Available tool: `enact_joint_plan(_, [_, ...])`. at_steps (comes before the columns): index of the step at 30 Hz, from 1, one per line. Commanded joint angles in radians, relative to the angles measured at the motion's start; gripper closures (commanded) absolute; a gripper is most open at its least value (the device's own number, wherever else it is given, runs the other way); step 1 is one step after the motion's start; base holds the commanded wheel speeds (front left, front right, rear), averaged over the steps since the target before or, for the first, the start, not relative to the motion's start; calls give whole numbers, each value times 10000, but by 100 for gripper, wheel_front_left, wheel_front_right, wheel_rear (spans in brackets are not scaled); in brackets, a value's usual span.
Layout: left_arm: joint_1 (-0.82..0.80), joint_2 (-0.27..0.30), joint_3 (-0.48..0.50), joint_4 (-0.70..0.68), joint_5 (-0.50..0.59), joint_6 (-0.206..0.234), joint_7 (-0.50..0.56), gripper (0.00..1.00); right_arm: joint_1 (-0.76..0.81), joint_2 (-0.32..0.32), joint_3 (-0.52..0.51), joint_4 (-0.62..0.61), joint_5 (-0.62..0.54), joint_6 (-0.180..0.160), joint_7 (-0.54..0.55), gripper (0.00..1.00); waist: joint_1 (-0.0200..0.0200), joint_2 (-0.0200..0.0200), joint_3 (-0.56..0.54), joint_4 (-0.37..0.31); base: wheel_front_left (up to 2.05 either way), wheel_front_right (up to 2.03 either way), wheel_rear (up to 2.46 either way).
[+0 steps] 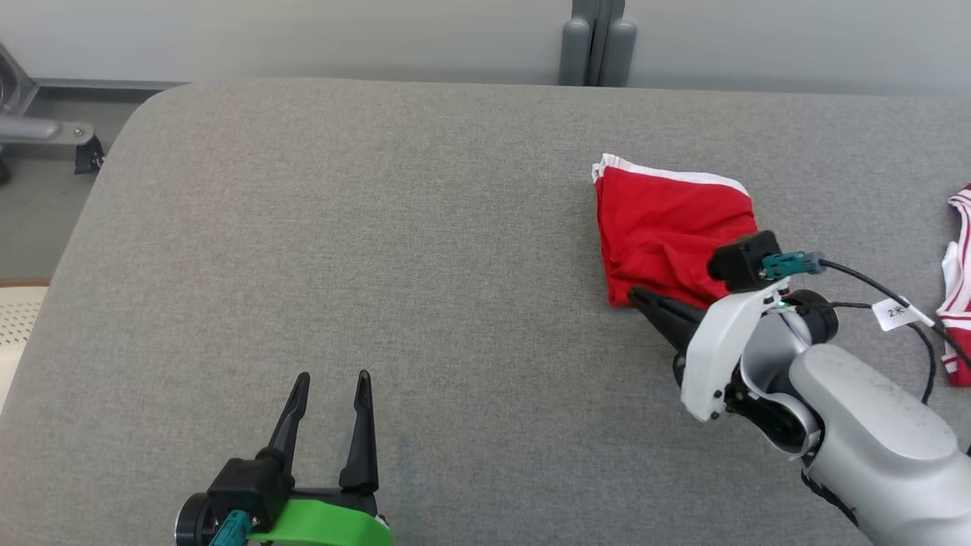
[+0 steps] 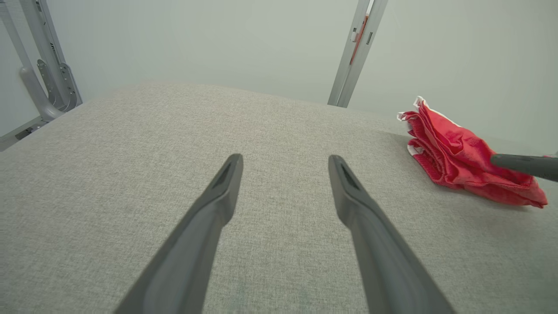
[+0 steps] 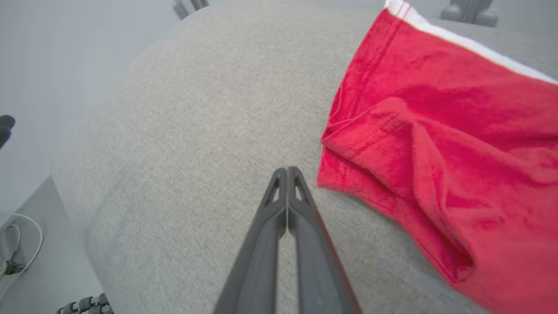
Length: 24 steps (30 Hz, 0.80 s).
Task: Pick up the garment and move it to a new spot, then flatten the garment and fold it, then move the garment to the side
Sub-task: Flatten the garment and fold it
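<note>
A grey fabric-covered worktop [image 1: 379, 227] runs back to a pale wall. The right pincer [image 1: 636, 293] is pressed together and holds nothing, its tips at the near-left corner of the folded red garment [image 1: 667, 227]. In its wrist view the cloth's edge lies just beside the tips, to their right and ahead; contact cannot be told. The garment sits on the worktop's right half, its white-trimmed edge farthest away. The left pincer [image 1: 332, 377], spread wide and empty, hovers well apart to the left, so the right arm looks the nearer one for moving the garment aside.
</note>
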Motion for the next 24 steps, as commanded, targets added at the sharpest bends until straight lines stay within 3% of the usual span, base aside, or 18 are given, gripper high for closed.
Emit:
enact_joint_plan(1, [124,11,49,-56,75,5,-26,0,55,-201,-146,-88,-60,-3,-209,100,0,0,-202,-248,0,0,0])
enact_joint_plan(11, [-386,11,-141,-265,189,-183,-26,0,-734,-660,-1740,650,-1162,-3,-639,100,0,0,616,-62,0,0,0])
enact_joint_plan(17, [-783,10,-232,-275,49,-192,-26,0,-1191,-191,-2420,2147,-1821,-3,-728,100,0,0,1332,525,0,0,0])
enact_joint_plan(24, [-645,10,-60,-203,-44,-68,-26,0,-870,519,-1850,2721,-1587,-6,-975,100,0,0,1184,719,0,0,0])
